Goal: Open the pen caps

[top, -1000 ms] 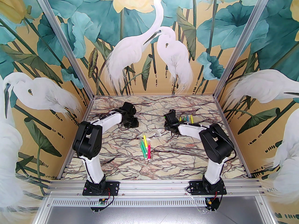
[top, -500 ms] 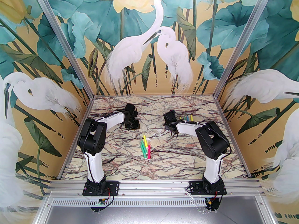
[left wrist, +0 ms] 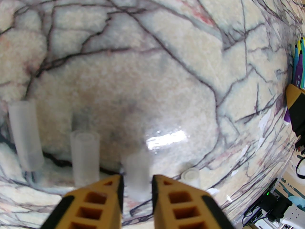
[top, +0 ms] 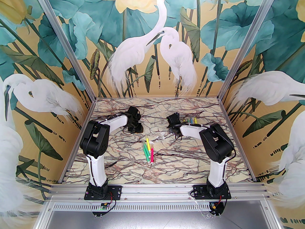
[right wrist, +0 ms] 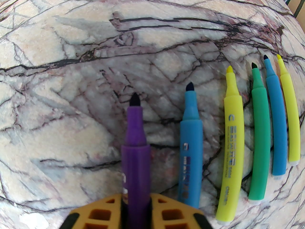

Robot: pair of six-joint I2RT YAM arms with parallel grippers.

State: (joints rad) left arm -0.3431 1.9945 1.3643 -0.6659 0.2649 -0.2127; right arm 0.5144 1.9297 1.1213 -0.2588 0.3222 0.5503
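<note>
Left arm (top: 95,139), right arm (top: 215,144) swung inward since second ago. Left claw (left wrist: 137,179) flanked blurred cap (left wrist: 138,166), grip unclear; other caps (left wrist: 84,156) stood beside on bench (left wrist: 143,68). Right claw (right wrist: 136,198) clamped purple pen (right wrist: 135,139), beside uncapped pens (right wrist: 190,147).

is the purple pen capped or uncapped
Uncapped: the purple pen ends in a bare dark felt tip in the right wrist view, with no cap on it.

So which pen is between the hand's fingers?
The purple pen: it alone sits between the fingers of the right hand; the other five pens lie loose beside it.
</note>
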